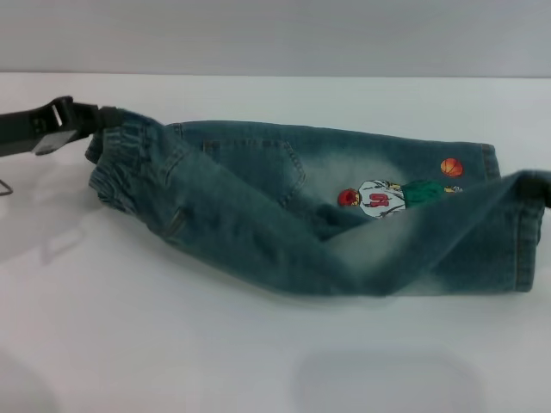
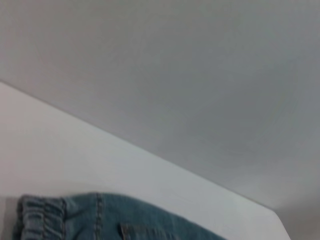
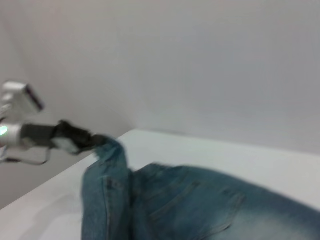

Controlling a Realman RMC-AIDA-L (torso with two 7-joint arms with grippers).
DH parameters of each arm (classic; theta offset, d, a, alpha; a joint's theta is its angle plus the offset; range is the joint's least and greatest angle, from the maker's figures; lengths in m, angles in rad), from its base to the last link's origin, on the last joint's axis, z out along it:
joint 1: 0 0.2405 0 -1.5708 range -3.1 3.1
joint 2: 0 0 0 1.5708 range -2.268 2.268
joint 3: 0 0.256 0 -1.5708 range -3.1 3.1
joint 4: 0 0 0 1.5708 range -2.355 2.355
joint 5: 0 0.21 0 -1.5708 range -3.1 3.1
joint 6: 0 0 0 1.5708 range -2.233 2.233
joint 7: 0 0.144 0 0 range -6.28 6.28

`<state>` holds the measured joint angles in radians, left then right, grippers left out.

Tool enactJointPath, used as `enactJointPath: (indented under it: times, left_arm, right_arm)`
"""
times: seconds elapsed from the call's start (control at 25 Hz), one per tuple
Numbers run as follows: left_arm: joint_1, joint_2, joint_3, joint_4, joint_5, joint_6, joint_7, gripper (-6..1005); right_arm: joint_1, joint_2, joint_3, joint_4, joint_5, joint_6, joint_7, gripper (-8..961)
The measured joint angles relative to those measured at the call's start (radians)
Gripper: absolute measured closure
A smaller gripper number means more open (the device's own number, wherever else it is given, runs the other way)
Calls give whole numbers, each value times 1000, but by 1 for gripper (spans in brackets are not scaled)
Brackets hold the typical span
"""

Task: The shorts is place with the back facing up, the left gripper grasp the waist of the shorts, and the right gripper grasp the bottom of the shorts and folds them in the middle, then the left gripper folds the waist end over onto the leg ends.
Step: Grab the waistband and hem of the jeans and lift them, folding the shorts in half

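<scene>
White table point(image 1: 172, 361) | grey wall | left pincer point(image 1: 102, 120) grips waist point(image 1: 129, 163) | right grips leg ends

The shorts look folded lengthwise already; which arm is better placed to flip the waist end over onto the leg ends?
The left. Its left pincer already grips the waist, lifted off the table. The right pincer sits at the leg ends.

The faded blue denim shorts point(image 1: 284, 215) lie across the white table, partly lifted and folding lengthwise. The gathered elastic waist point(image 1: 129, 163) is raised at the robot's left, bunched. The leg hems point(image 1: 521, 232) sit at the right, also lifted. The embroidered basketball player point(image 1: 379, 198) and orange ball point(image 1: 451, 167) face up.
</scene>
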<state>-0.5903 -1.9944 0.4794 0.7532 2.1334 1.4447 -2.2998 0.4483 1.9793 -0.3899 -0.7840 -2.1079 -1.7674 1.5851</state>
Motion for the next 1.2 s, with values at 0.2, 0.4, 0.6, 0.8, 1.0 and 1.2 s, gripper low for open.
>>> enactJointPath:
  times: [0.2,0.4,0.6,0.8,1.0,1.2]
  left_arm:
    - [-11,-12,1,0,-19,-68,3,959]
    - [-17,-15,3,0,-32,-106,3,959]
    - [-21,-20,3,0,-35,-142,4,959]
    - [-22,-26,2,0,-45,-194,13,958]
    - [-19,-33,2,-1,-59,-234,19,956]
    - [-15,-36,2,-2,-62,-265,28,954]
  right_arm:
    - [-2,6,1,30,54,94,-42,927]
    - [6,7,2,57,78,181,-51,924]
    - [22,7,-6,100,79,282,-51,921]
    - [38,7,-12,136,79,373,-58,918]
    - [54,7,-12,161,79,425,-67,915]
    - [75,8,-11,184,79,457,-67,912]
